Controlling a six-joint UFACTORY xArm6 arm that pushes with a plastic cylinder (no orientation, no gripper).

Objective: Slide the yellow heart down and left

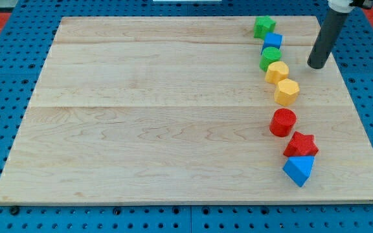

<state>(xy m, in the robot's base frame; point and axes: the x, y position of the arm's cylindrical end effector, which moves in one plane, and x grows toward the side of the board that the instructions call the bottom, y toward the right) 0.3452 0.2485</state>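
The yellow heart [277, 71] lies on the wooden board [147, 116] near the view's upper right, in a curved line of blocks. It touches a green round block [270, 58] above it and a yellow hexagon [287, 92] below it. My tip [316, 66] rests on the board to the right of the yellow heart, a block's width away, touching no block.
Above the green round block are a blue block [272, 41] and a green star [263, 26]. Below the yellow hexagon are a red cylinder [282, 122], a red star [301, 145] and a blue triangle [298, 170]. Blue pegboard surrounds the board.
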